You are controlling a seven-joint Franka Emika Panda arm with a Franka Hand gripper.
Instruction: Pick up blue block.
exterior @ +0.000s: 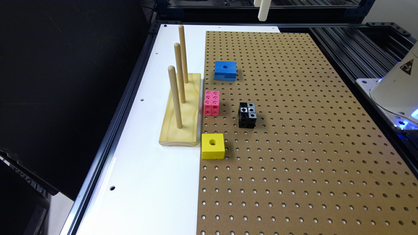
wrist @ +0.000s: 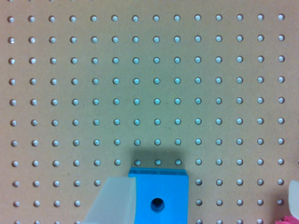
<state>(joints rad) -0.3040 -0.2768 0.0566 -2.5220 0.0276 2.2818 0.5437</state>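
The blue block (exterior: 225,70), with a round hole in its top and a notch in its side, lies flat on the brown pegboard (exterior: 294,130) towards the far end. My gripper (exterior: 264,9) hangs high above the board's far edge, well clear of the block. In the wrist view the blue block (wrist: 161,196) lies far below, beside one pale fingertip (wrist: 114,200). The other fingertip (wrist: 294,196) is far off at the picture's edge, so the gripper (wrist: 205,196) stands open with nothing held.
A pink studded cube cluster (exterior: 211,102), a black cube cluster (exterior: 247,115) and a yellow block with a hole (exterior: 213,146) lie nearer on the pegboard. A wooden base with three upright pegs (exterior: 180,111) stands on the white surface at the exterior view's left.
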